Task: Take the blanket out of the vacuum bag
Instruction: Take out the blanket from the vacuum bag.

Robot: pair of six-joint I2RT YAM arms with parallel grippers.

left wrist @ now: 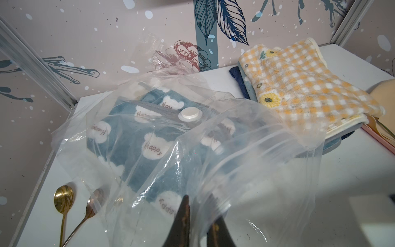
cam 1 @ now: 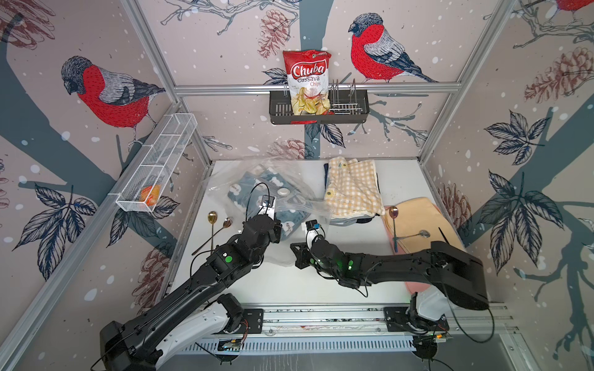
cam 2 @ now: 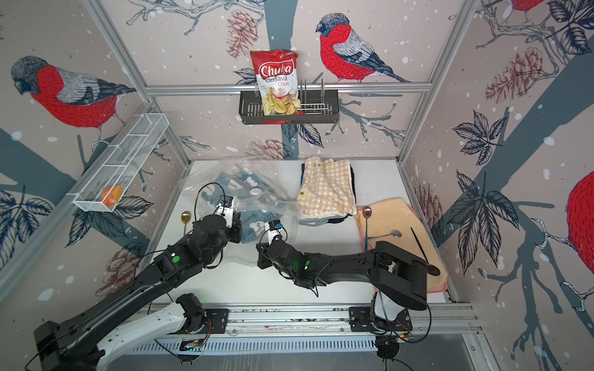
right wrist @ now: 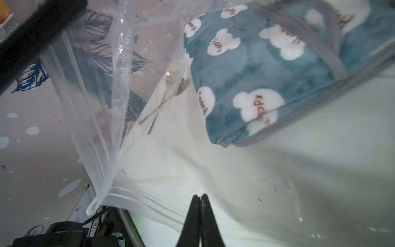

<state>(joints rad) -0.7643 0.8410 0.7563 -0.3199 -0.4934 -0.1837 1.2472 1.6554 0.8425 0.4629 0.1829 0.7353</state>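
Observation:
The vacuum bag (cam 1: 257,175) (cam 2: 221,173), clear and crinkly with a round white valve cap (left wrist: 190,113), lies at the back left of the white table. Its zip-seal mouth (right wrist: 136,198) faces both arms and gapes. Inside lies the blanket (left wrist: 136,154) (right wrist: 252,70), folded, blue with white "Happy" clouds. My left gripper (left wrist: 201,207) pinches the upper lip of the mouth, and plastic runs between and over its fingers. My right gripper (right wrist: 199,195) has its fingers pressed together, empty, above the lower lip, where the zip strip runs in beside them.
A folded yellow checked towel stack (cam 1: 352,189) lies right of the bag. A peach pad (cam 1: 418,218) carrying spoons sits at the far right. Two spoons (cam 1: 212,218) lie left of the bag. A chips bag stands in a black rack (cam 1: 353,106), and a white wire basket (cam 1: 160,154) hangs on the walls.

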